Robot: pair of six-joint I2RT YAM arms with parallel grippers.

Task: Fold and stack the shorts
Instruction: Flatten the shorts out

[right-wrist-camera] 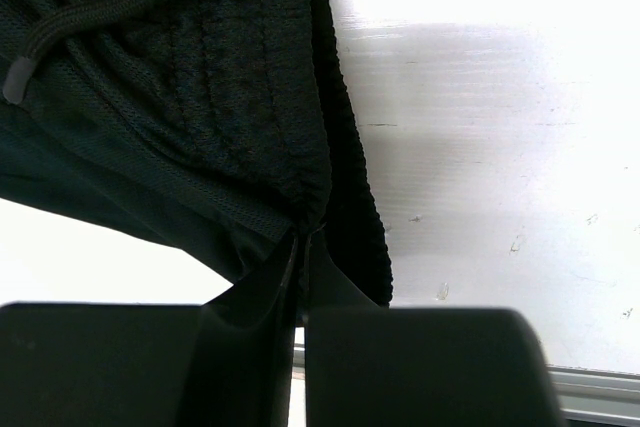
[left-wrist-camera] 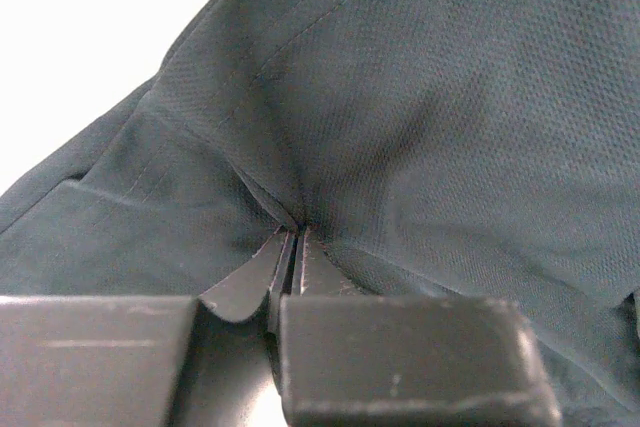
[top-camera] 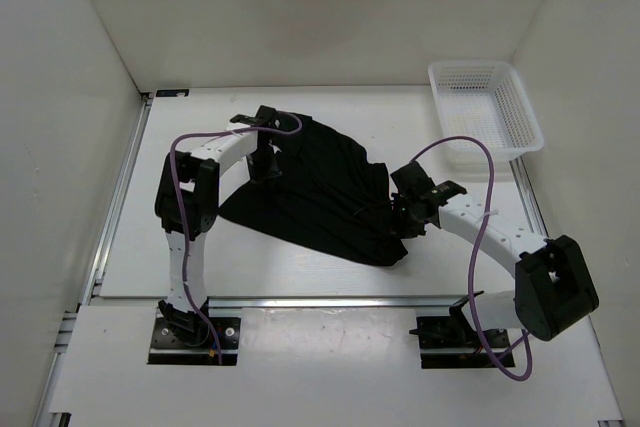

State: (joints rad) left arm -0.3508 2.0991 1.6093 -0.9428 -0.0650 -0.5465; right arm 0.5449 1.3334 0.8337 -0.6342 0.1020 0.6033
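Note:
The black shorts [top-camera: 320, 197] lie spread and rumpled across the middle of the table. My left gripper [top-camera: 265, 169] is shut on a fold of the shorts' fabric near their left side; in the left wrist view its jaws [left-wrist-camera: 297, 237] pinch the mesh cloth [left-wrist-camera: 420, 107], which puckers at the tips. My right gripper [top-camera: 408, 212] is shut on the ribbed waistband at the shorts' right end; in the right wrist view the waistband [right-wrist-camera: 250, 77] and a drawstring [right-wrist-camera: 90, 12] hang from the closed tips [right-wrist-camera: 305, 235], lifted off the table.
A white mesh basket [top-camera: 485, 112] stands at the back right corner. White walls close in the table on three sides. A metal rail [top-camera: 330, 302] runs along the near edge, by the arm bases.

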